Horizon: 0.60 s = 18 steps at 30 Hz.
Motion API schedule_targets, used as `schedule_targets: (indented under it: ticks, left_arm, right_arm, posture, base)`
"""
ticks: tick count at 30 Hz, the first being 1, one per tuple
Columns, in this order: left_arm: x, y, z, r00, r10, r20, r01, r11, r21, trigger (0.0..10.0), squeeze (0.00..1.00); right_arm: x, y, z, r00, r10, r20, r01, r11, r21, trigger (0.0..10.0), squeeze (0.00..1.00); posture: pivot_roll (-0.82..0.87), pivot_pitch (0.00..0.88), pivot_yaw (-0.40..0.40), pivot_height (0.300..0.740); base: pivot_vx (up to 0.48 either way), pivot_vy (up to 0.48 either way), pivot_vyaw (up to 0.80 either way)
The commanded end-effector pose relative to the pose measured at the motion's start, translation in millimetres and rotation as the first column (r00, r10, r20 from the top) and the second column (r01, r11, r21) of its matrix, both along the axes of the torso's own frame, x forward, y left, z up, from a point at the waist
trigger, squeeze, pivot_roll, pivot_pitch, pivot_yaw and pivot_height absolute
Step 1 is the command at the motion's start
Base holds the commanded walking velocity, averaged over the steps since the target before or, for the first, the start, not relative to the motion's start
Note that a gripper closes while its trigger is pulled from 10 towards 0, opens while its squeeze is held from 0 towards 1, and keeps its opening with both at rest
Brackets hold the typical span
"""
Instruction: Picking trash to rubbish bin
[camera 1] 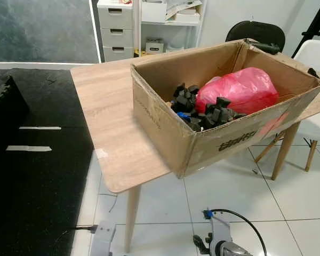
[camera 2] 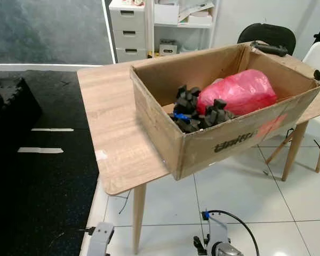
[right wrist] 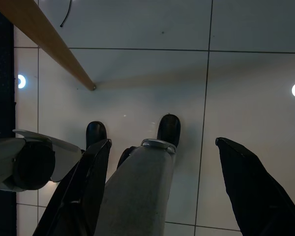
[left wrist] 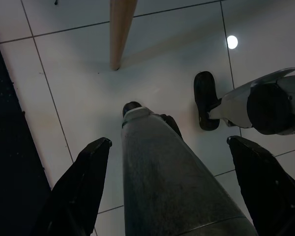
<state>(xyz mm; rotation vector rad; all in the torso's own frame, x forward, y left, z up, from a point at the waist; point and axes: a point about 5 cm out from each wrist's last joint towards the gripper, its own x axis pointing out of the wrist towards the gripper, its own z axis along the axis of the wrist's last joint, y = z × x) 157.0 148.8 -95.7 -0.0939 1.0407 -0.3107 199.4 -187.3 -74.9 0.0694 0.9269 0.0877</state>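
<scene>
Left wrist view: left gripper [left wrist: 169, 189], two black fingers [left wrist: 81, 189] spread wide, nothing between them but the robot's own grey leg; hanging above white floor tiles [left wrist: 73, 93]. One table leg [left wrist: 121, 30] meeting the tiles ahead. Two black feet [left wrist: 205, 105] on the floor.

Right wrist view: right gripper [right wrist: 162, 191], two black fingers [right wrist: 253, 191] likewise spread, nothing held; pointing down at the tiles.

Left eye view, nearest: two silver forearms at the lower edge, one with a black cable loop [camera 1: 245, 221].

Next: one wooden table [camera 1: 109, 122] on slanted legs, two legs visible. One small scrap of clear tape [camera 1: 101, 153] near the front edge of the tabletop.

On the table: one open cardboard box [camera 1: 202, 144], front corner overhanging the table edge, printed lettering on the front wall. Inside the box: one red plastic bag [camera 1: 240, 88], bulging, against the far right; one heap of black foam pieces [camera 1: 202, 109], count not determinable, beside and touching the bag; one small blue item [camera 1: 184, 114] among the pieces.

Left of the table: black floor mat [camera 1: 37, 176] with two white tape strips [camera 1: 40, 128].

Behind: one black chair [camera 1: 256, 32]; one white chair [camera 1: 317, 53] to the right; one grey drawer unit [camera 1: 115, 29], three drawers; one white shelf [camera 1: 173, 21] holding boxes.
</scene>
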Motion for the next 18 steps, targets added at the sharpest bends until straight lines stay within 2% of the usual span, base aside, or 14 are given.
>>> schedule_targets:
  ticks: [1,18]
  left_arm:
    - [-6.9,-4.6,-3.1,1.000,-0.004,-0.028,0.004,1.000,-0.005,10.0,0.00]
    - [-10.7,-5.6,-4.9,0.999,0.004,-0.045,-0.004,1.000,0.001,10.0,0.00]
  right_arm:
    - [-5.1,-1.6,-2.6,1.000,-0.014,-0.017,0.014,1.000,0.002,10.0,0.00]
    - [-4.2,-2.1,-2.1,1.000,-0.008,-0.017,0.008,1.000,-0.001,10.0,0.00]
  posture:
    - [-0.01,0.063,-0.016,0.740]
    - [0.00,0.064,-0.018,0.740]
  base:
    - [0.000,0.000,0.00]
    - [0.000,0.000,0.00]
